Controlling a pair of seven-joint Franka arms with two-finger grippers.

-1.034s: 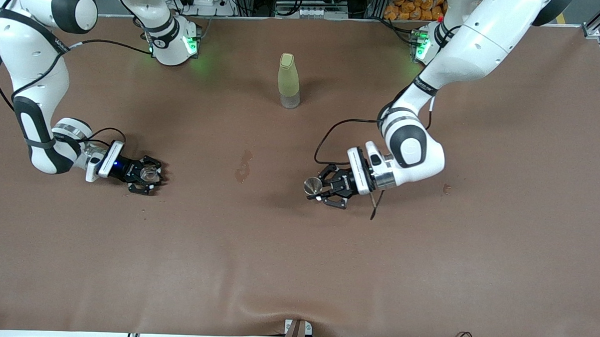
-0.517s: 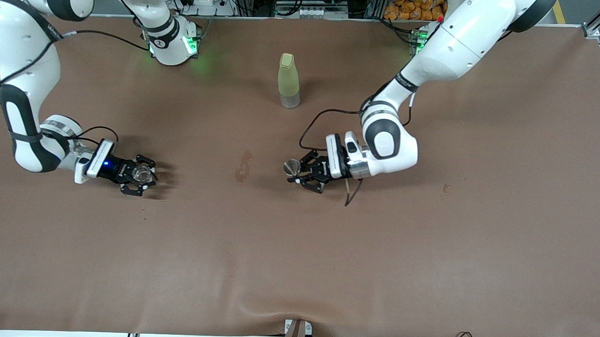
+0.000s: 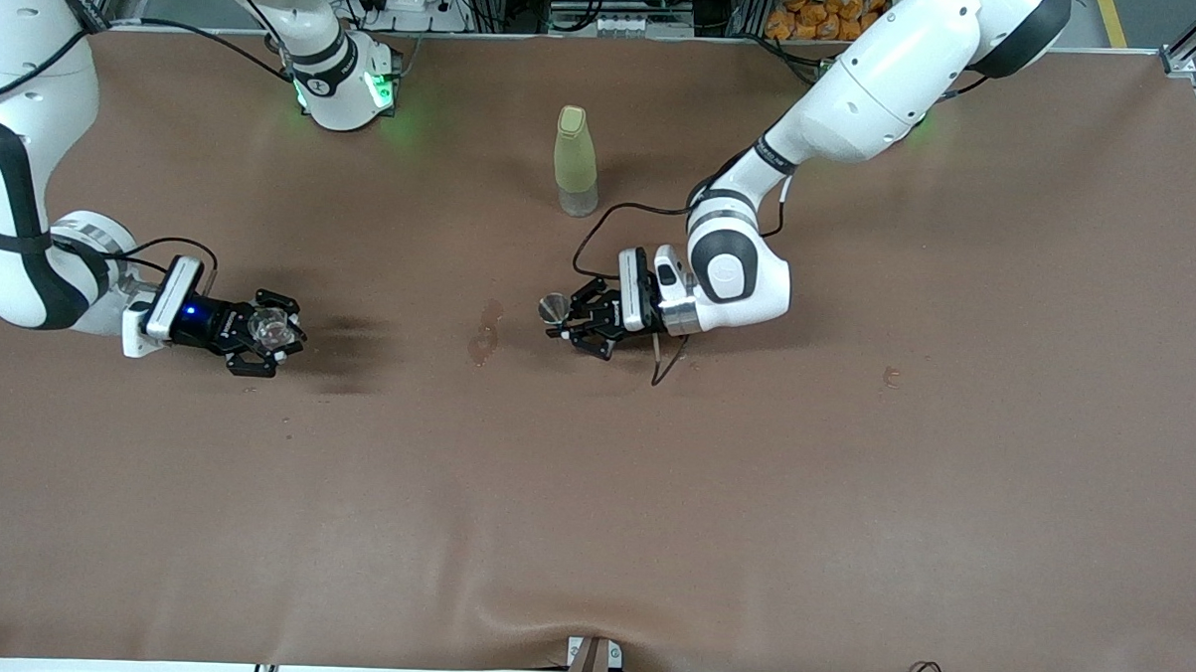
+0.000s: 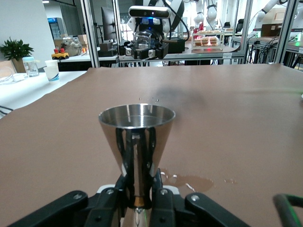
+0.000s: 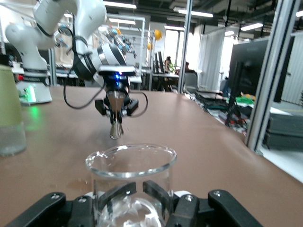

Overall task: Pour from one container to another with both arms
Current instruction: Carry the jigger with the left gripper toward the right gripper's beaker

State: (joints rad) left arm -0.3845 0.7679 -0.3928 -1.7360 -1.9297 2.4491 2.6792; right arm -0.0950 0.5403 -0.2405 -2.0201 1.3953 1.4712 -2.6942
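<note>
The left arm has drawn nearer across the desk [image 3: 851,484] and the right arm has risen over the past second.

Left gripper [image 3: 571,320] pinches the upright steel jigger [image 3: 555,308]; right gripper [image 3: 260,332] pinches the glass beaker [image 3: 268,328], well apart toward the right arm's end.

You have a brown worktop [image 3: 851,504] with a pale green bottle [image 3: 575,160] standing upright on it, midway between the two ends and well up toward the bases. Nearer to the front camera than the bottle, a small wet stain [image 3: 485,332] marks the surface. Toward the left arm's end you can see a second, fainter spot [image 3: 891,376].
</note>
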